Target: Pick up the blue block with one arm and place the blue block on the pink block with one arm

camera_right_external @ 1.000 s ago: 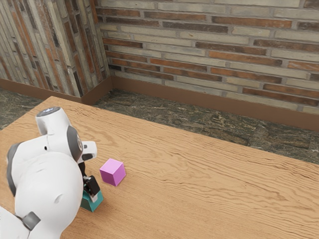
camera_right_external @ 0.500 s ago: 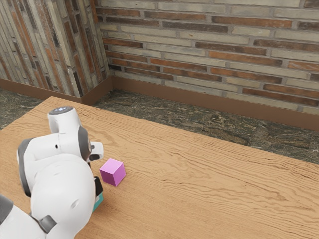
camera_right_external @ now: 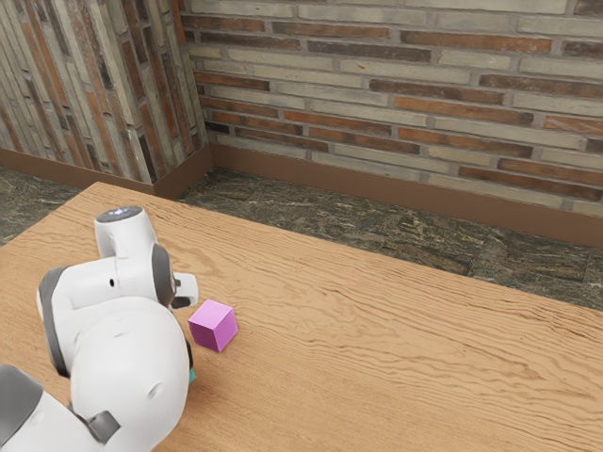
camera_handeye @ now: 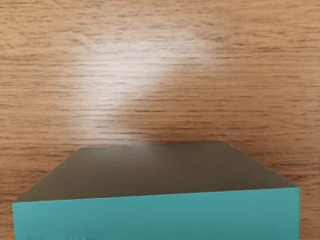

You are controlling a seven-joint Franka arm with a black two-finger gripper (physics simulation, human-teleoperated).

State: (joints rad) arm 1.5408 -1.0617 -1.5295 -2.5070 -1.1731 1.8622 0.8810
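The pink block (camera_right_external: 213, 326) sits on the wooden table (camera_right_external: 405, 358), just to the exterior view's right of my arm. Of the blue block, which looks teal, a thin sliver (camera_right_external: 192, 377) peeks out past the arm's white body (camera_right_external: 122, 367). That body covers my hand and the remainder of the block. In the wrist view the blue block (camera_handeye: 160, 215) lies large and close right under the hand, resting on the wood, with its bright teal top face and one shaded side showing.
Bare wooden tabletop stretches to the exterior view's right and far side. Beyond the table's far edge are a dark stone floor (camera_right_external: 396, 226) and brick walls (camera_right_external: 396, 85).
My arm has swung toward the exterior view's right and lower, now hiding the hand and nearly all of the blue block. The pink block has stayed put.
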